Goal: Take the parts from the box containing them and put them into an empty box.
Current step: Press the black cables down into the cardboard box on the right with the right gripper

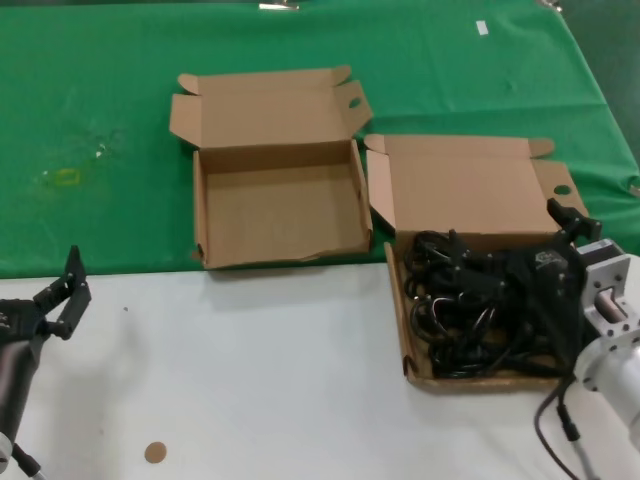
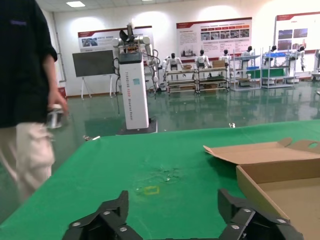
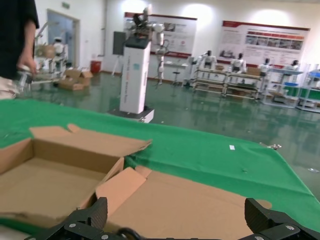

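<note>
Right of the empty box [image 1: 280, 190], the full box [image 1: 470, 300] holds every cord [image 1: 470, 300]. Nothing moved yet. Right pincer [image 1: 570, 225] spread wide above cords, holding nothing; left pincer [image 1: 62, 295] open, idle.

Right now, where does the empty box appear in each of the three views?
Head view: the empty box lies open at upper centre, on the green cloth.
Left wrist view: its corner and lid fill the lower right.
Right wrist view: it sits at lower left.
Shared landmark: the green cloth under it.
</note>
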You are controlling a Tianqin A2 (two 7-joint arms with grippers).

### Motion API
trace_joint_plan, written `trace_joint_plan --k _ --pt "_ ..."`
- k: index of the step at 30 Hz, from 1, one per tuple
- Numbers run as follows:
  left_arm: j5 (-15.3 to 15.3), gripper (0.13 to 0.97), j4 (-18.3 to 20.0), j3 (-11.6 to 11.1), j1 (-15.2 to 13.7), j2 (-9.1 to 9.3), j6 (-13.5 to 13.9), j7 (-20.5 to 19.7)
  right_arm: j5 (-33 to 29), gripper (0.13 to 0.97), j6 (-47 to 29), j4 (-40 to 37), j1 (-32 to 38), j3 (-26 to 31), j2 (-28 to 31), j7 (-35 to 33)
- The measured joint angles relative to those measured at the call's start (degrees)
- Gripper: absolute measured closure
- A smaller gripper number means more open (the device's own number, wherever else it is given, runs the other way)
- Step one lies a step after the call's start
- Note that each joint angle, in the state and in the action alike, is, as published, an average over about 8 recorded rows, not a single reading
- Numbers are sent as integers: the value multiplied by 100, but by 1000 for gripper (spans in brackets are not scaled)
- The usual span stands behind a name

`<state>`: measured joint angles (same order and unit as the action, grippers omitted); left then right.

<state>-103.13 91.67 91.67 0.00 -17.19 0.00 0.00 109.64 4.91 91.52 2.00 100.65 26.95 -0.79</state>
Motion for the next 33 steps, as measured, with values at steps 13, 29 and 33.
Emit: trace_joint_plan --k 13,29,33 --pt "0 634 0 0 0 0 0 0 711 129 -146 504 195 1085 2098 130" --pt "1 891 0 0 0 0 0 -4 -179 129 -2604 210 1239 1696 3547 656" --pt "2 906 0 0 0 0 0 -4 -380 129 -3435 -78 1530 1639 3510 383"
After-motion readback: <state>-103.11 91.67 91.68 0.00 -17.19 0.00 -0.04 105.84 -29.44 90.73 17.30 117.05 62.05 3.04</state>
